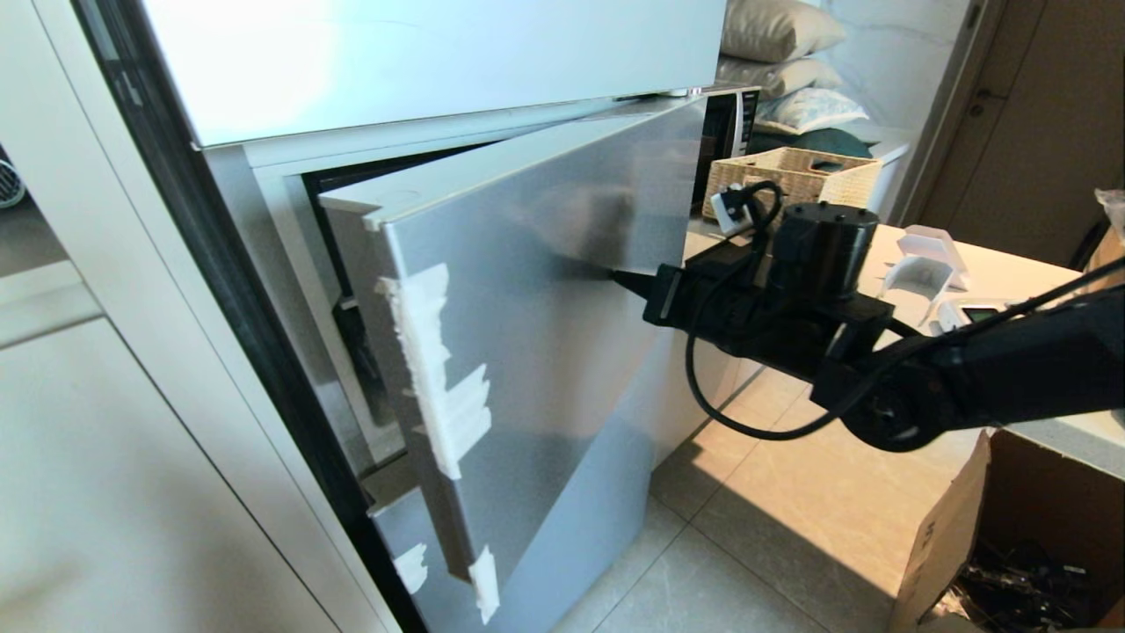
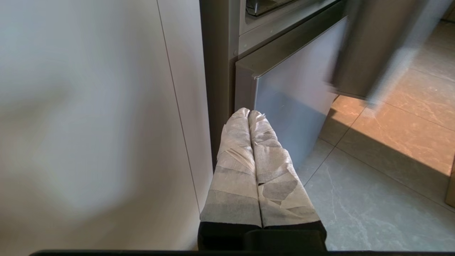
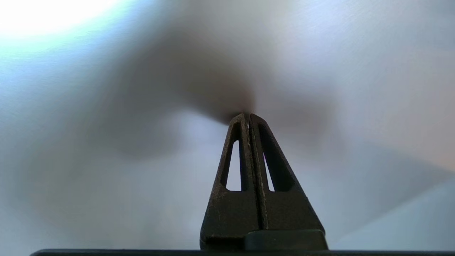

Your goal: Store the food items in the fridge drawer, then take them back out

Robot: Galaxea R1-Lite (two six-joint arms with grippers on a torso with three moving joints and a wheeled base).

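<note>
Pressing its tip against the silver face of the fridge door (image 1: 562, 290), the right gripper (image 1: 626, 280) reaches in level from the right, its fingers (image 3: 245, 149) drawn tight together and holding nothing. That door stands partly swung out from the fridge body, its free edge marked with strips of white tape (image 1: 435, 369), and the dark gap behind it shows nothing I can make out. So the door lies straight ahead of those fingers, flat-on, with the hinge side away towards the right. To my eye the arm is shoving or steadying the panel, not gripping it.

The left gripper (image 2: 249, 115) hangs low beside the white cabinet (image 2: 89, 124), its taped fingers (image 2: 236, 160) pressed shut and empty, well away from the work; the right arm is plainly the nearer one.

No fruit shows anywhere, and the fridge drawer is hidden behind the door, so I'd judge the storing is already over.
</note>
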